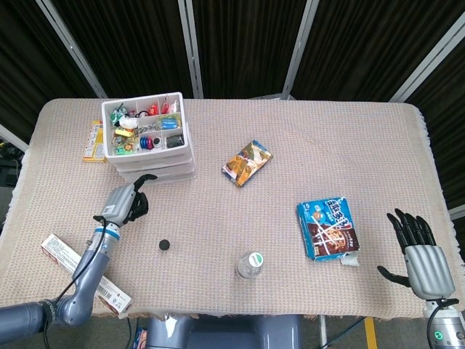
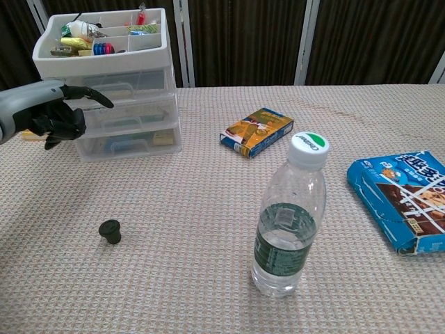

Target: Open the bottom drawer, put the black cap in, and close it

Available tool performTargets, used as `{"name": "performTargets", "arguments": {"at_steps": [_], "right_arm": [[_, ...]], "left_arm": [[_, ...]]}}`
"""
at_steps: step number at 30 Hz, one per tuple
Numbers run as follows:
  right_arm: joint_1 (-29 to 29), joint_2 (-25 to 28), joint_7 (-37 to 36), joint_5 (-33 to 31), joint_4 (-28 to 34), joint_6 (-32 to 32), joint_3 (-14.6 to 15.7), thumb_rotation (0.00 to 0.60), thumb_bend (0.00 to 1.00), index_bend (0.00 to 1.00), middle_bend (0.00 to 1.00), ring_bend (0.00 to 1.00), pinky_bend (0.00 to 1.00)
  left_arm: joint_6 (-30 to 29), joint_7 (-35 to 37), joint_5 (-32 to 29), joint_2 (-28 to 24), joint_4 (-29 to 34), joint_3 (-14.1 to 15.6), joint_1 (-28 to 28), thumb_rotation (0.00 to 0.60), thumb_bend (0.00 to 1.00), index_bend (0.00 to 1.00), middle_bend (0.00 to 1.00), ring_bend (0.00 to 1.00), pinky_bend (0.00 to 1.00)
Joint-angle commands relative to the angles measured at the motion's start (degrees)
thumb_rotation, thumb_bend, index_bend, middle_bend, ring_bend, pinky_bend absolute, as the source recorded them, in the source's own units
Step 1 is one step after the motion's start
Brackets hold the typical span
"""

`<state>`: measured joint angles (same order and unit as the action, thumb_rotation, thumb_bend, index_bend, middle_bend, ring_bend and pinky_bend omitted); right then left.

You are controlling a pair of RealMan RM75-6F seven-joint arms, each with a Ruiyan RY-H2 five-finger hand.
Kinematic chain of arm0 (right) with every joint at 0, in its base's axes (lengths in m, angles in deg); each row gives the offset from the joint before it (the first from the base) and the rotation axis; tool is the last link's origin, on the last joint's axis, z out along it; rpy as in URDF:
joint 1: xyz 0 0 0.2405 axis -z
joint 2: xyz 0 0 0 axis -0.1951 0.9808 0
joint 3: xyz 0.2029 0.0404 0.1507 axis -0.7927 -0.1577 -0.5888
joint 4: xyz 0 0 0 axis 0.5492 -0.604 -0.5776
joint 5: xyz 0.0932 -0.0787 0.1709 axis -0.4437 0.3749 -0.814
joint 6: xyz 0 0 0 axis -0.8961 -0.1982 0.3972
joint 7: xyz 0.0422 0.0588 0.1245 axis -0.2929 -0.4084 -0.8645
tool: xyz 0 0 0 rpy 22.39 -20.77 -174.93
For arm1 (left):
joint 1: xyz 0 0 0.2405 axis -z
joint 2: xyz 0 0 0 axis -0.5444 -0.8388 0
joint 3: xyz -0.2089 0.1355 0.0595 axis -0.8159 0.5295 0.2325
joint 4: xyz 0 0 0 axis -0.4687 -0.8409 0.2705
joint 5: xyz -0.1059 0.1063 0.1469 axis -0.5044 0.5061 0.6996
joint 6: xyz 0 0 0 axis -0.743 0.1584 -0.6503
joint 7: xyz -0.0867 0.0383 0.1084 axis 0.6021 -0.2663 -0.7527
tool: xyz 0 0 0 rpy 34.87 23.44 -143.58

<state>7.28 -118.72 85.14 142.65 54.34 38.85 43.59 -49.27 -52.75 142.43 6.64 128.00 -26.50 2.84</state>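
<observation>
Black cap (image 1: 165, 245) on table betw left hand (image 1: 125, 202) & bottle (image 1: 251, 265)

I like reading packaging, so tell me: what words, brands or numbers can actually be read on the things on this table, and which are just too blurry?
Blue snack pack: large white characters, not legible enough to quote.
Orange snack box: print too small to read.
Water bottle: label print blurred; green cap top unreadable.
Long white carton at the table's left edge: red print too small.
Yellow box left of the drawer unit: print unreadable.
Black cap: no markings visible.
</observation>
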Motion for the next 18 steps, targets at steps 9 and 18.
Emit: {"name": "performTargets", "arguments": {"at_steps": [9,18], "right_arm": [[0.06,-0.07,0.30,0.02,0.10,0.08,0.01,0.600,0.00,0.04,0.00,0.00,0.00],[0.03,-0.10,0.39,0.11,0.06,0.04,0.05,0.600,0.00,0.04,0.00,0.00,0.00]], "left_arm": [[-4.83,-10.73,4.58,-2.69,0.37,3.66,-2.02,0.600,0.93,0.19,0.92,0.86,0.77],[-3.47,-12.03,2.52,-1.67,-3.78,3.19,-2.29,0.600,0.93,0.19,0.92,0.86,0.77]]}}
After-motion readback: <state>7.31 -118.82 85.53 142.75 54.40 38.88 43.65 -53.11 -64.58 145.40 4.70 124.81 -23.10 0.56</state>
